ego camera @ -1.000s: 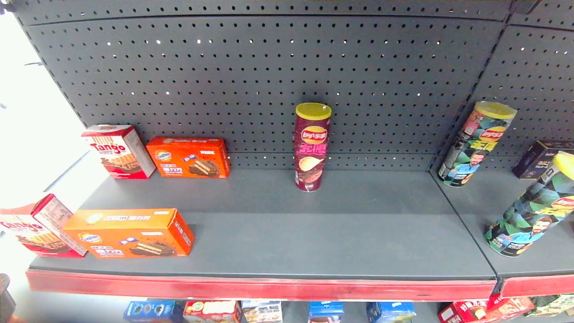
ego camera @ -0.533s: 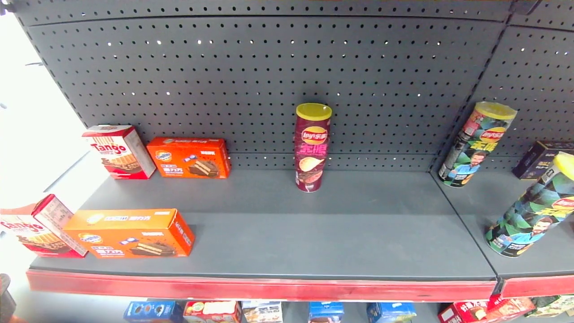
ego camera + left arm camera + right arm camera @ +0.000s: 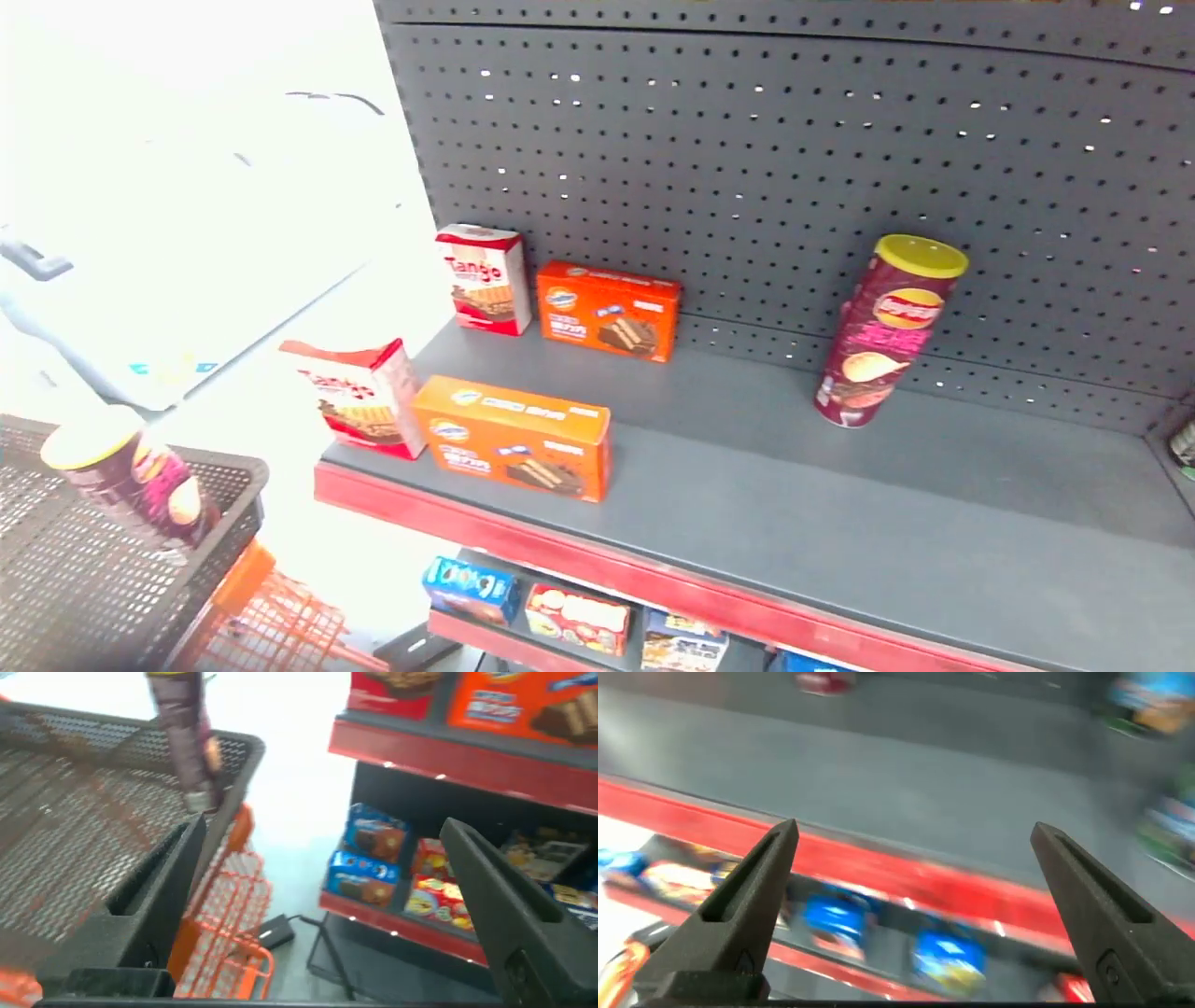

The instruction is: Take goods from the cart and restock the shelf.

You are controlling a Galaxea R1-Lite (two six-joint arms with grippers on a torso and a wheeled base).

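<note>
Left gripper (image 3: pixel 324 829) gapes near cart (image 3: pixel 84 793).

The shelf (image 3: pixel 840 523) is dark grey with a red front edge. Its back panel (image 3: pixel 747 140) is dark grey too, with rows of small holes. The can on the shelf (image 3: pixel 878 336) is maroon with a yellow lid, and the can in the cart (image 3: pixel 140 490) has the same colours. The cart basket (image 3: pixel 219 560) is dark mesh and its frame (image 3: pixel 241 581) is orange. The front flat box (image 3: pixel 513 437) and the back flat box (image 3: pixel 607 310) are orange. The front wafer box (image 3: pixel 359 397) and the back wafer box (image 3: pixel 484 278) are red and white.
</note>
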